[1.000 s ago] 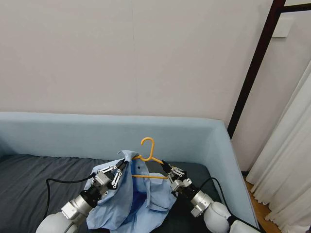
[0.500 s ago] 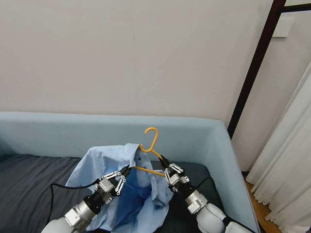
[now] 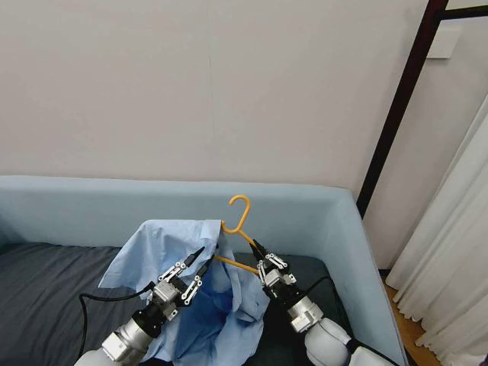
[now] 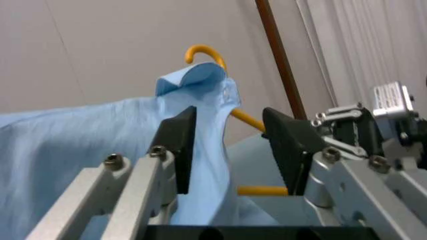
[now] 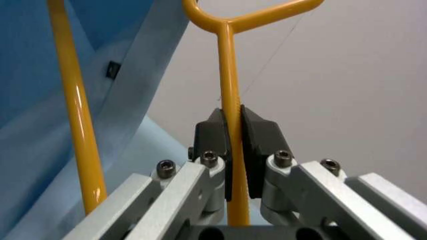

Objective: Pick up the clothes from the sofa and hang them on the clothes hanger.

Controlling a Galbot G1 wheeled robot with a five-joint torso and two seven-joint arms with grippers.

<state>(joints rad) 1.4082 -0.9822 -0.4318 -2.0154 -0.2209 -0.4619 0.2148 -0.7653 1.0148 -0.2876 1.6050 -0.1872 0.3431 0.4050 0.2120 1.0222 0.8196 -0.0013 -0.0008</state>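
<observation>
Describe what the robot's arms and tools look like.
White arm shells lead to silver cylindrical wrists. The left tool and right tool have bare metal linkage fingers with visible bolts and black pads. A black cable loops alongside each arm.

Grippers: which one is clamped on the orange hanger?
The right gripper: it pinches the orange hanger; the left gripper is open around the blue shirt.

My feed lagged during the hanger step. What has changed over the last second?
The right gripper, shut on the hanger, rose slightly and tipped it. The hook now sits higher and the bar slopes down toward that gripper. The shirt has spread up and out to the robot's left. The left gripper, open with shirt fabric between its fingers, barely shifted. The sofa is unchanged.
</observation>
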